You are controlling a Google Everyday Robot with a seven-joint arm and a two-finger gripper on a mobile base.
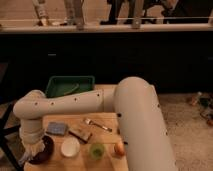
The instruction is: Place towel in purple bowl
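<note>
Gripper (31, 151) down over purple bowl (44, 150) at table's (107, 90) near-left corner, towel (34, 148) bunched at its tip over the bowl; white bowl (70, 147) just right, fork (97, 124) beyond, green tray (70, 86) farthest.

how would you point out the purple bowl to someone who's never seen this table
Start at the wooden table and go to its front left corner, under the arm's gripper. The purple bowl is the dark round dish there, left of the white bowl and darker than it.
</note>
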